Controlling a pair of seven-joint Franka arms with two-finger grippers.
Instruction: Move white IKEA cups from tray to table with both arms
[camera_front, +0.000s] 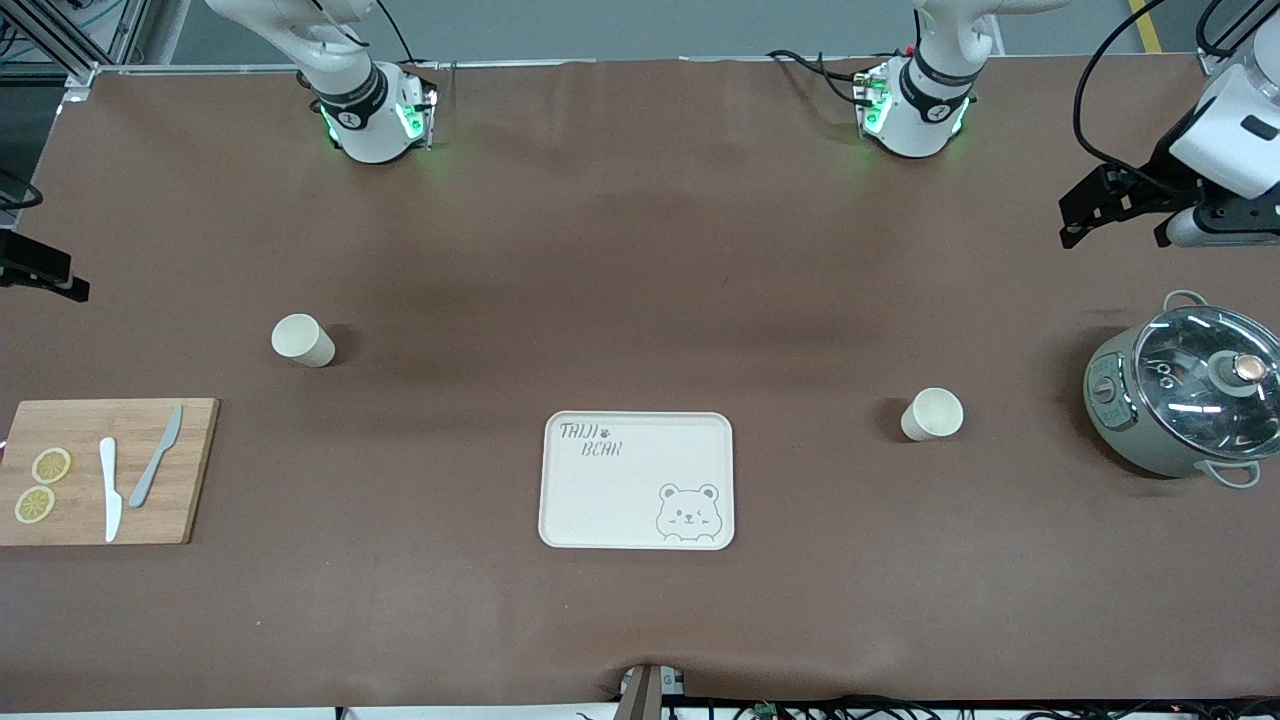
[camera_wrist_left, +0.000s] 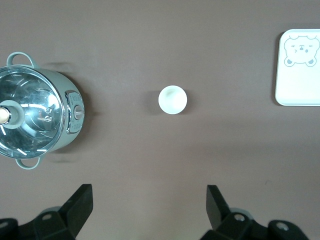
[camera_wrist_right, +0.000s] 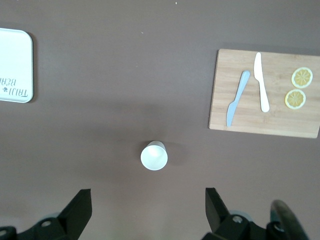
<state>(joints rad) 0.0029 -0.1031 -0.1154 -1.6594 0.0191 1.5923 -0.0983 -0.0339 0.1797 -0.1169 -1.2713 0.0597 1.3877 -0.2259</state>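
Note:
Two white IKEA cups stand upright on the brown table. One cup (camera_front: 302, 340) (camera_wrist_right: 154, 155) is toward the right arm's end, farther from the front camera than the cutting board. The other cup (camera_front: 932, 414) (camera_wrist_left: 172, 99) stands between the bear tray and the pot. My left gripper (camera_wrist_left: 148, 200) hangs open high over the table beside the pot, with nothing between its fingers. My right gripper (camera_wrist_right: 148, 202) is also open and empty, high over the bare table beside its cup. Neither gripper touches a cup.
A cream bear tray (camera_front: 637, 480) lies mid-table, nearer the front camera than both cups. A grey pot with a glass lid (camera_front: 1185, 390) stands at the left arm's end. At the right arm's end, a wooden cutting board (camera_front: 105, 470) carries two knives and two lemon slices.

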